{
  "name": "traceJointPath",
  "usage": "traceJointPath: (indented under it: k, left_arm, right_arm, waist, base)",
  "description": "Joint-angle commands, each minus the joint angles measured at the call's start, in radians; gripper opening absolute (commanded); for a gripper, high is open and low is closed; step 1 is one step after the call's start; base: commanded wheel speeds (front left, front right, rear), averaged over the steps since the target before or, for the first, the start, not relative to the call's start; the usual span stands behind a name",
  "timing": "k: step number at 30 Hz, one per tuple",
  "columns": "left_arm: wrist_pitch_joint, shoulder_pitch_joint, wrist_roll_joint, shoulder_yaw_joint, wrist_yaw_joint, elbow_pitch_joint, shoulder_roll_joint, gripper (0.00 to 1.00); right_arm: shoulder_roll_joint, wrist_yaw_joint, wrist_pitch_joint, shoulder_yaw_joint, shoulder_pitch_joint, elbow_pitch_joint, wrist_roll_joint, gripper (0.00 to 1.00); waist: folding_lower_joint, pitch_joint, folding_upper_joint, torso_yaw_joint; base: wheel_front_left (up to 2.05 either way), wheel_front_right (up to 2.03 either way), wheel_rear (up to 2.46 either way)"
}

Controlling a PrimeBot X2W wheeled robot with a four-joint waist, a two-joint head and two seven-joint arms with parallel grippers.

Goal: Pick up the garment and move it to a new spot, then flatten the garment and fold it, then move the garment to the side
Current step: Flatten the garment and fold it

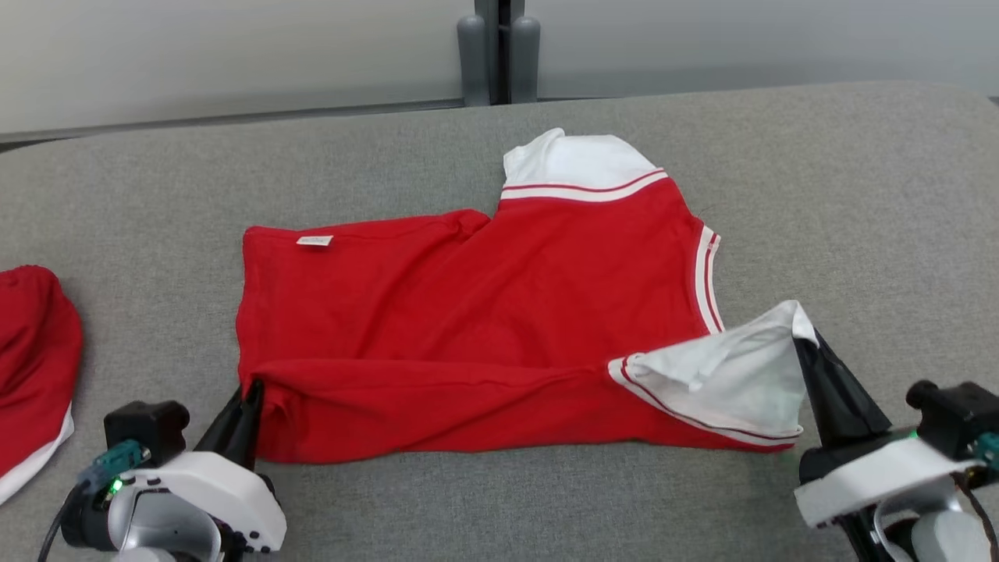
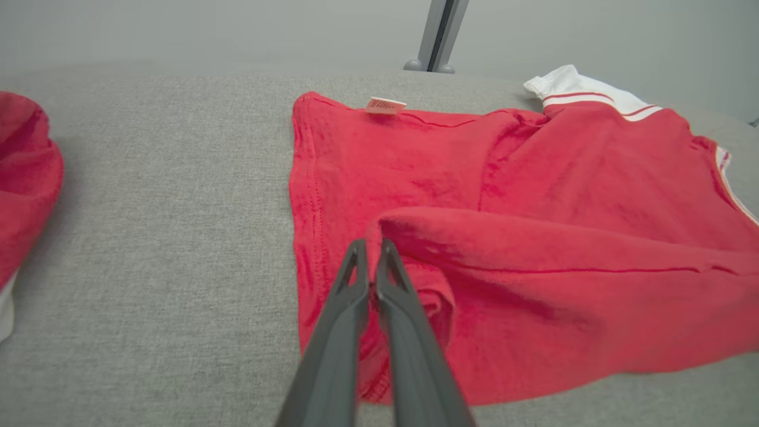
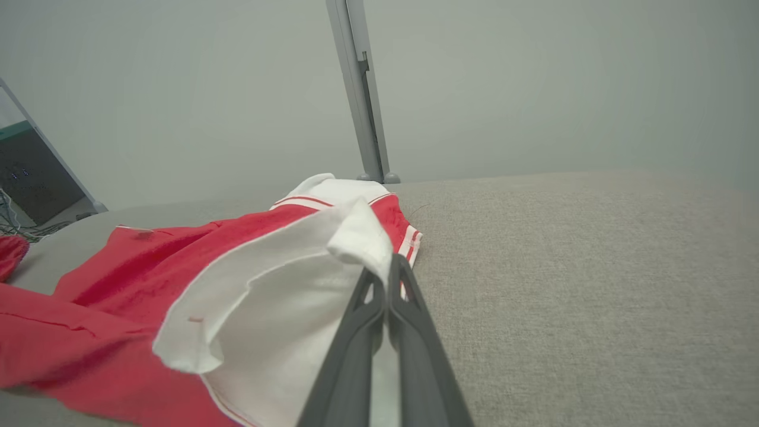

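At the middle of the grey fabric-covered table [image 1: 858, 195]: one red shirt [image 1: 468, 312], lying mostly flat, with its hem toward the robot's left and its white sleeves toward the right. Its near long edge is raised into a soft roll over the body. You can read that as a lengthwise fold under way. On that reading the moving and flattening are done, and the fold is about half made.

- **Near white sleeve [image 1: 726, 375]:** lifted clear of the table and peaked at one corner, because the right gripper [image 1: 804, 339] has its fingers closed on that corner.
- **Far white sleeve [image 1: 574, 160]:** lying flat and untouched, with its red-striped band showing.
- **Small label [image 1: 314, 241]:** at the far hem corner, likely the edge your fold should reach.
- **Left gripper [image 1: 251, 390]:** fingers pinched together on the near hem corner, with a thin layer of red cloth between them.

You hold both ends of one edge, presumably so that it travels across as a straight line instead of bunching.

- **Risk, as a judgement:** the slack sleeve may tuck under the fold, and the hem pinch looks shallow.
- **Second red garment [image 1: 31, 351]:** white-edged and heaped at the table's left end, well apart from the shirt.
- **Grey post [image 1: 499, 47]:** upright beyond the far edge.
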Motion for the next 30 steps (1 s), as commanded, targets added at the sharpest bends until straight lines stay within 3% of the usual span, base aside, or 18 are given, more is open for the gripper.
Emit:
traceJointPath:
  k: [1, 6, 7, 8, 9, 15, 21, 30]
  left_arm:
    - [-0.002, -0.035, -0.004, -0.001, -0.009, 0.019, 0.010, 0.00]
    - [0.002, -0.117, -0.013, -0.008, -0.012, 0.111, 0.012, 0.04]
    - [-0.012, -0.131, -0.012, -0.005, -0.006, 0.120, 0.009, 0.38]
    - [-0.027, -0.142, -0.008, -0.001, 0.000, 0.130, 0.006, 1.00]
    - [-0.048, -0.147, -0.012, 0.004, 0.003, 0.136, -0.001, 1.00]
    - [-0.221, -0.121, -0.020, 0.039, 0.039, 0.139, -0.043, 1.00]
    - [-0.383, -0.081, 0.001, 0.040, 0.055, 0.086, -0.068, 1.00]
    - [-0.421, 0.030, 0.069, 0.018, 0.071, 0.004, -0.060, 1.00]
  right_arm:
    - [-0.011, 0.000, -0.016, 0.009, -0.045, 0.036, 0.008, 0.00]
    - [-0.019, 0.000, -0.066, 0.062, -0.190, 0.182, 0.033, 0.01]
    - [-0.018, 0.000, -0.077, 0.066, -0.211, 0.206, 0.034, 0.37]
    - [-0.016, 0.000, -0.088, 0.070, -0.227, 0.227, 0.036, 0.76]
    - [-0.013, 0.000, -0.099, 0.077, -0.239, 0.244, 0.036, 1.00]
    - [-0.009, 0.000, -0.166, 0.056, -0.258, 0.266, -0.040, 1.00]
    - [0.023, 0.000, -0.183, -0.032, -0.173, 0.148, -0.167, 1.00]
    - [0.066, 0.000, -0.150, -0.099, 0.028, 0.008, -0.231, 1.00]
  waist:
    - [0.0000, 0.045, 0.0000, 0.002]
    - [0.0000, 0.090, 0.0000, 0.012]
    - [0.0000, 0.097, 0.0000, 0.014]
    - [0.0000, 0.103, 0.0000, 0.017]
    - [0.0000, 0.106, 0.0000, 0.019]
    - [0.0000, 0.096, 0.0000, 0.022]
    - [0.0000, 0.040, 0.0000, 0.017]
    - [0.0000, -0.072, 0.0000, -0.001]
  base:
    - [0.00, 0.00, 0.00]
    - [0.00, 0.00, 0.00]
    - [0.00, 0.00, 0.00]
    - [0.00, 0.00, 0.00]
    - [0.00, 0.00, 0.00]
    - [0.00, 0.00, 0.00]
    - [0.00, 0.00, 0.00]
    - [0.00, 0.00, 0.00]
